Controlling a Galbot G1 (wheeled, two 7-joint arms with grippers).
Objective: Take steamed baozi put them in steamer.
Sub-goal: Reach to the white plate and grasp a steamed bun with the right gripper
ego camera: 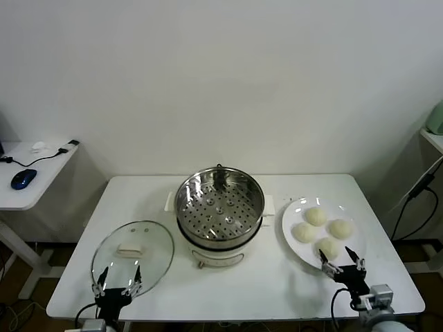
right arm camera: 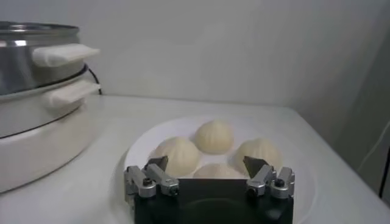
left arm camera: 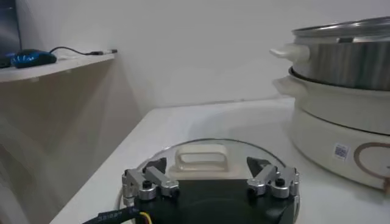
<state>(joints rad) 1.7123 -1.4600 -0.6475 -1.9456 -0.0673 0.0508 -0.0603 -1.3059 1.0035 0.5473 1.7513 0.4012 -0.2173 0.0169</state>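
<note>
Cream-white smooth round baozi point(ego camera: 316, 216); perforated shiny steel steamer point(ego camera: 219, 205).

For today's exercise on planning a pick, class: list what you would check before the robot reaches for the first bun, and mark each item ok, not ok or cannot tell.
1. Round stainless-steel steamer uncovered, perforated tray bare: ok.
2. Round glass lid with white knob lies flat on the white table, apart from the steamer: ok.
3. Four cream-white round baozi sit on the flat white plate: ok.
4. Right gripper open, holding nothing, at the plate's near edge: ok.
5. Left gripper open, parked at the lid's near edge, away from the plate: ok.
6. Whether the baozi stick to each other or the plate: cannot tell.
</note>
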